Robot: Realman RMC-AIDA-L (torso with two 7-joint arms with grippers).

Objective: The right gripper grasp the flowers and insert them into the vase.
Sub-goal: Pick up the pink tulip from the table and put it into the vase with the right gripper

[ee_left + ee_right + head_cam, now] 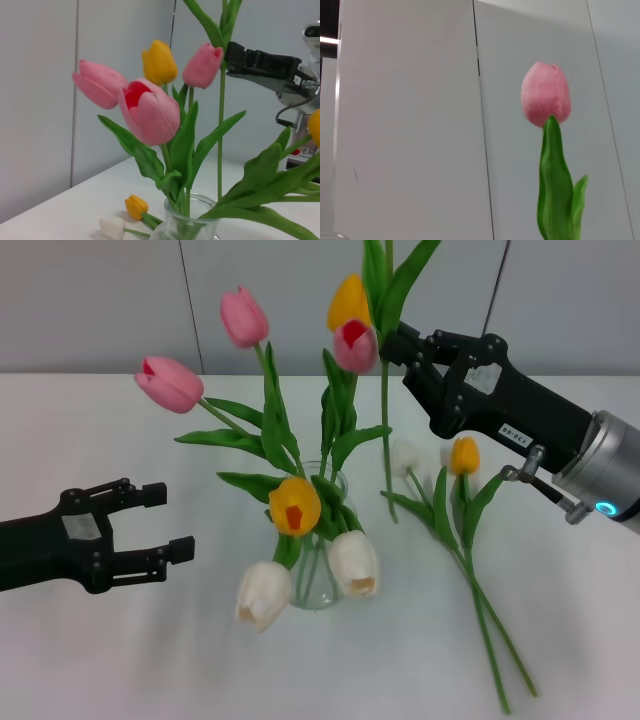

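Head view. The right gripper [392, 348], raised above the far half of the white table [580, 640], has its jaws shut on the green stem of one pink-budded tulip [355, 346]; the stem hangs down clear of the table, just to the right of the vase [318, 585] and outside its mouth. The clear glass vase stands near the middle of the table and carries seven blooms: three pink, of which the leftmost [168, 383] leans furthest out, two orange-yellow [295, 505] and two white [263, 594] that droop over its rim toward the near edge. Two further flowers lie flat on the table's right half, toward the near edge: one orange-yellow [464, 454] and one white [404, 456], their stems crossing. The left gripper [165, 520] hovers over the table's left side, jaws wide apart and holding nothing, well apart from the vase.
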